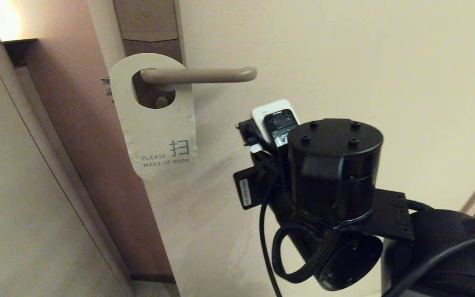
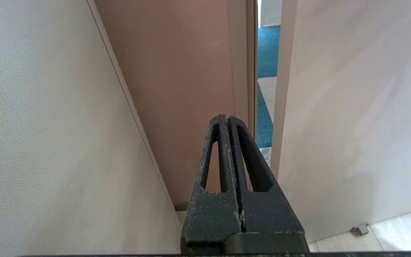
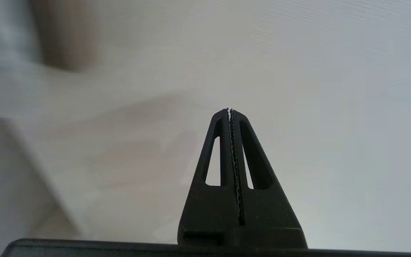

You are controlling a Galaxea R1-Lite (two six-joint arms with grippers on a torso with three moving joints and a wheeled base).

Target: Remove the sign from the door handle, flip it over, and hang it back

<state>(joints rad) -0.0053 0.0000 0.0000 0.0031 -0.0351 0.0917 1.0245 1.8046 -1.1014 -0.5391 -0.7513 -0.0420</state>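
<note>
Sign (image 1: pixel 155 119) hangs by its oval hole on the door handle (image 1: pixel 198 75), white "PLEASE MAKE UP ROOM" side showing. Right gripper (image 3: pixel 229 110): jaws pressed together, empty, facing bare door surface; the sign is nowhere ahead of these jaws. Left gripper (image 2: pixel 227 117): jaws closed, empty, pointing toward the gap at the door's edge.

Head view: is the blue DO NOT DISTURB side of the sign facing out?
No, the sign hangs on the door handle with its white PLEASE MAKE UP ROOM side facing out.
</note>
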